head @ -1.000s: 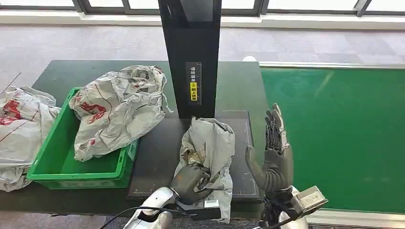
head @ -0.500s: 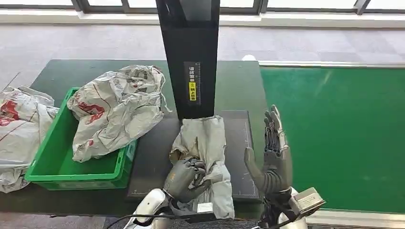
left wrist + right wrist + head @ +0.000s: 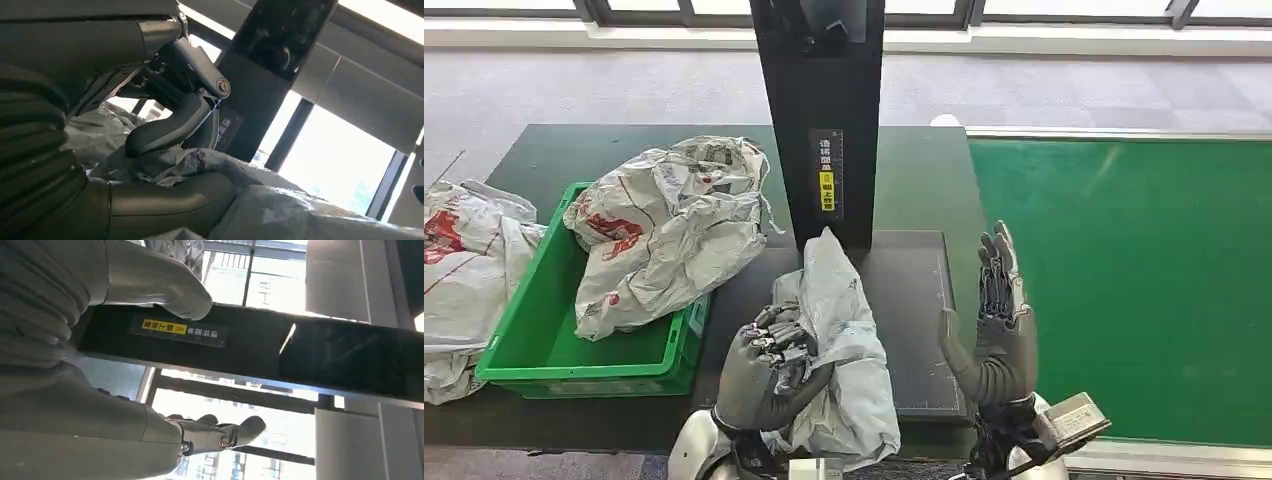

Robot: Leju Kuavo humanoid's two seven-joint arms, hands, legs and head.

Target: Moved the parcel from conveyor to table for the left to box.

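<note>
The grey plastic parcel is held up lengthwise above the black plate in front of the black post, its near end hanging over the table edge. My left hand grips the parcel's left side near that end, fingers curled into the crumpled film. In the left wrist view the thumb presses under the parcel and the fingers curve over it. My right hand stands upright and open just right of the plate, apart from the parcel, and shows close up as the right hand in its wrist view.
A green box sits on the dark table at the left, with a large white-and-red bag lying over its far corner. More such bags are heaped to the left of the box. The green conveyor runs along the right.
My left hand has turned and risen on the parcel's left side, raising it; the parcel has bunched narrower and shifted a little left. The right hand has stayed put.
</note>
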